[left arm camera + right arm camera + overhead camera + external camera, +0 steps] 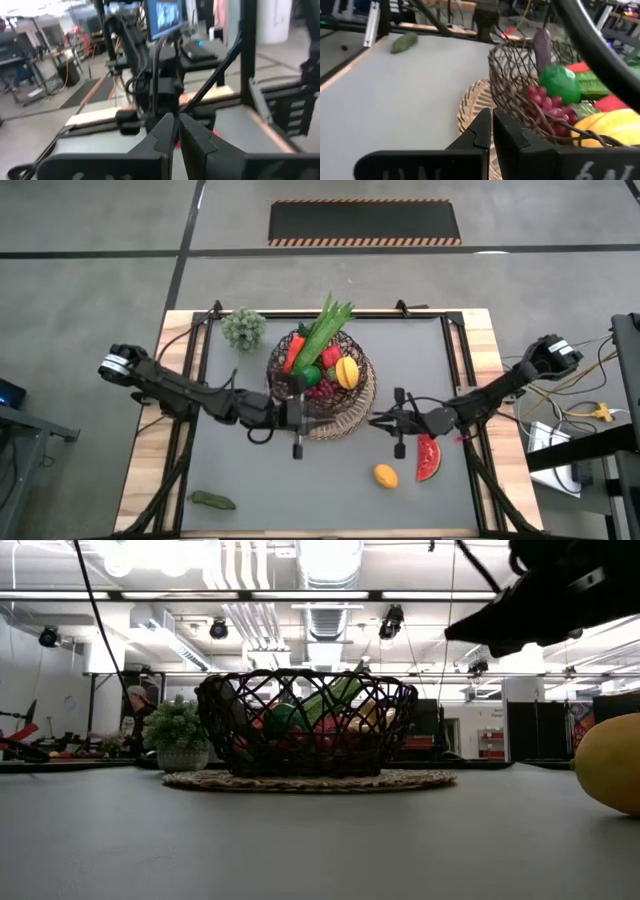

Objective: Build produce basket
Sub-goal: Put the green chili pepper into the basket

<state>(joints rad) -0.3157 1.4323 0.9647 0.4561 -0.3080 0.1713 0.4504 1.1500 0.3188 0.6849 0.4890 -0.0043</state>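
From above, my left claw (297,448) hangs by the near edge of the basket (357,412), with its fingers pressed together and nothing in them. My right claw (399,448) hangs just past the basket's other side, shut and empty too. The basket sits in the middle of the table (240,480) and already has carrot, leaves, pepper, grapes and a yellow fruit in it. An orange-yellow fruit (385,475), the watermelon slice (428,458) and a green vegetable (212,500) lie outside on the table. I think the next job is one of these, so I should open my right claw wide first, come down straight over the fruit and squeeze gently.

From table height, the basket (305,725) stands on its woven mat (300,780). The yellow fruit (608,762) is cut off at the edge. One of my claws shows at the top right here.

From my left wrist, my shut fingers (165,135) point across the table. Things are blurry, and I cannot find the basket.

From my right wrist, my shut fingers (482,132) are near the basket wall (512,100). The lime (560,84) and grapes (547,102) show inside. The green vegetable (403,42) lies far off. The watermelon is out of sight.
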